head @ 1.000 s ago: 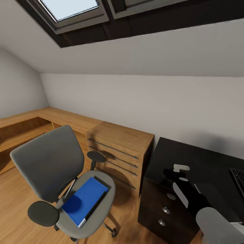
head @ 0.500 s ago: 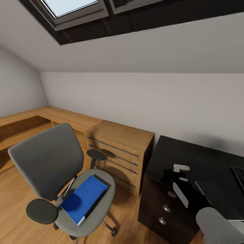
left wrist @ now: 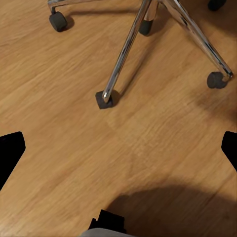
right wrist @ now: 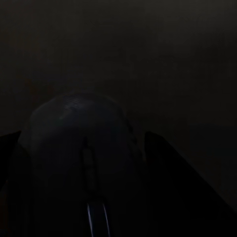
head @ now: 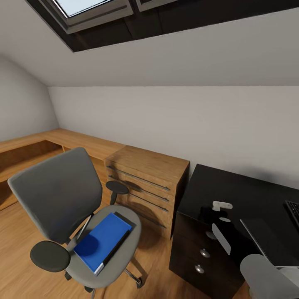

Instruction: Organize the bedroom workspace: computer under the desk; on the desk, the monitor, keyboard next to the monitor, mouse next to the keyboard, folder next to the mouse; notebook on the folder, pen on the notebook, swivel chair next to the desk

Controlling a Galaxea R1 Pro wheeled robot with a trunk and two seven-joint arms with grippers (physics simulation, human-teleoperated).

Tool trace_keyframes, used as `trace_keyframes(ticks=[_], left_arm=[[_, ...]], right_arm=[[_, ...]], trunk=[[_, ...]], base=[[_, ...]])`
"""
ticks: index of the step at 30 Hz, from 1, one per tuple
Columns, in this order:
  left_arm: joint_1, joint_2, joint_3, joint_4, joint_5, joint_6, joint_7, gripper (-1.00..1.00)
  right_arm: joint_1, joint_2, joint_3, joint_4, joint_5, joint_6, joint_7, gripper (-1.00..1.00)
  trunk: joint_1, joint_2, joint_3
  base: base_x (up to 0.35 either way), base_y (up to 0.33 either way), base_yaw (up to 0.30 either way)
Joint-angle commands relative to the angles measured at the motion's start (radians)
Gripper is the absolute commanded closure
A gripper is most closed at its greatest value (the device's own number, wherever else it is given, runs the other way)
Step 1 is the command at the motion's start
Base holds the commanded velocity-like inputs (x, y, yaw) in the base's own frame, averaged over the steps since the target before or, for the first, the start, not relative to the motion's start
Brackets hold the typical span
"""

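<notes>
One blue folder [head: 101, 241] on swivel chair [head: 58, 199], left jaws wide, right jaws' state unclear

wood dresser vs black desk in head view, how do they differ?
The dresser is light wood; the desk is black-topped. The dresser's drawers carry long dark bar pulls; the desk's dark drawer unit has round silvery knobs. The dresser stands against the wall beside the desk's end. Both have stacked drawers.

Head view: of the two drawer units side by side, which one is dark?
The dark drawer unit under the black desk, with round silver knobs; the light-wood dresser beside it has bar handles.
</notes>
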Motion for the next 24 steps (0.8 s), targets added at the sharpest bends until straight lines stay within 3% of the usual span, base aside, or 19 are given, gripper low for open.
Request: trace_keyframes(ticks=[1,15,16,24], left_arm=[[-0.001,0.0,0.004,0.001,0.006,-0.002,-0.009,-1.0],[-0.001,0.0,0.004,0.001,0.006,-0.002,-0.01,-1.0],[-0.001,0.0,0.004,0.001,0.006,-0.002,-0.01,-1.0],[-0.001,0.0,0.004,0.001,0.006,-0.003,-0.01,-1.0]], right_arm=[[-0.001,-0.002,0.008,-0.002,-0.011,0.003,-0.01,1.0],[-0.001,-0.002,0.007,-0.002,-0.011,0.003,-0.01,1.0],[-0.001,-0.002,0.007,-0.002,-0.011,0.003,-0.011,-1.0],[-0.001,-0.003,0.007,-0.002,-0.01,0.003,-0.012,-1.0]], trunk=[[0.0,-0.001,-0.001],[0.0,-0.001,-0.001],[0.0,-0.001,-0.001],[-0.008,0.013,0.005]], base=[[0.0,0.0,0.0],[0.0,0.0,0.0],[0.0,0.0,0.0],[0.0,0.0,0.0]])
